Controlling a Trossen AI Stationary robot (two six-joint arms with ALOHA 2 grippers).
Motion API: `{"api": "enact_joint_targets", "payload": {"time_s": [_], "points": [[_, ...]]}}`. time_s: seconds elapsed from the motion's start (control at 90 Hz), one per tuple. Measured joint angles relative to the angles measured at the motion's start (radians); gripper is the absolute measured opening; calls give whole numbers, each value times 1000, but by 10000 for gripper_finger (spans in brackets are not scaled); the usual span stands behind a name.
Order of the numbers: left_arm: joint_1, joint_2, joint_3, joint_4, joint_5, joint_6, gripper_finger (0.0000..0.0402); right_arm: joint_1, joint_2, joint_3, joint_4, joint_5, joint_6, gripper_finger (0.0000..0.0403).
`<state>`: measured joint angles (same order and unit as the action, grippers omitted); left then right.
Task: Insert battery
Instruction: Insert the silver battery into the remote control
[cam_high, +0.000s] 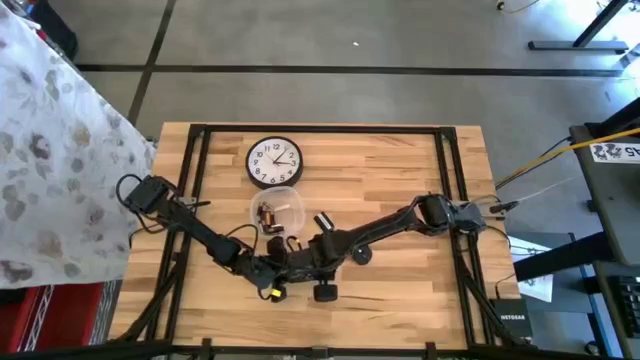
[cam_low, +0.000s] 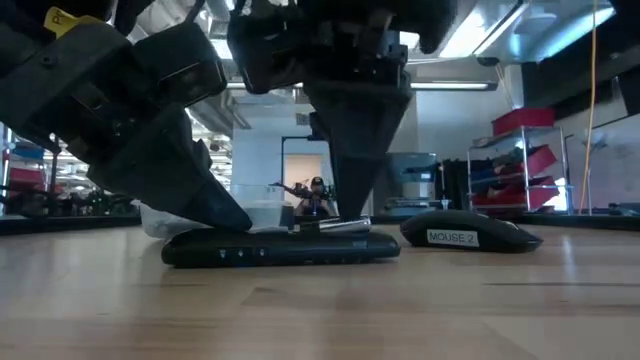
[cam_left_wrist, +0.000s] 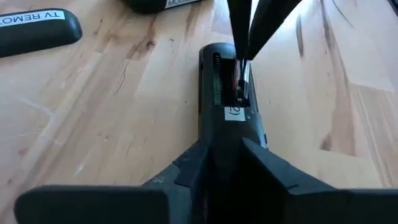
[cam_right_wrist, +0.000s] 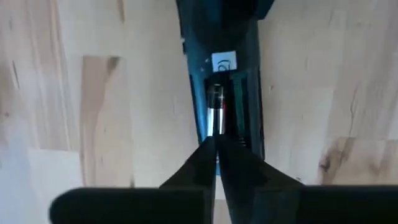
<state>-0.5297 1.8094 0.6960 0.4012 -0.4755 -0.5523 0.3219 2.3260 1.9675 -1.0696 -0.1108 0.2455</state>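
the left gripper (cam_left_wrist: 227, 158) clamped the remote (cam_left_wrist: 227, 81) flat on the table (cam_left_wrist: 112, 118). the right gripper (cam_right_wrist: 216, 142) pressed on the battery (cam_right_wrist: 216, 106) in its open compartment.

floor (cam_high: 350, 90): grey concrete | ceiling lights (cam_low: 470, 35): bright strips | red shelving (cam_low: 520, 150) | patterned cloth (cam_high: 50, 150)

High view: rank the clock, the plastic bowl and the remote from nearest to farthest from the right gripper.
1. remote: right at the tips of the right gripper, near the table's middle.
2. plastic bowl: just behind the grippers, mid-table.
3. clock: beyond the bowl, toward the far edge.
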Motion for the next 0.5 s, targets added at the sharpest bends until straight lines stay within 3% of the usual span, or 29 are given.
{"api": "enact_joint_targets", "payload": {"time_s": [0.256, 0.5], "points": [[0, 0, 0, 0, 0, -1, 75, 12, 0, 0, 3, 73, -5, 65], [0, 0, 0, 0, 0, -1, 75, 12, 0, 0, 5, 74, 16, 27]]}}
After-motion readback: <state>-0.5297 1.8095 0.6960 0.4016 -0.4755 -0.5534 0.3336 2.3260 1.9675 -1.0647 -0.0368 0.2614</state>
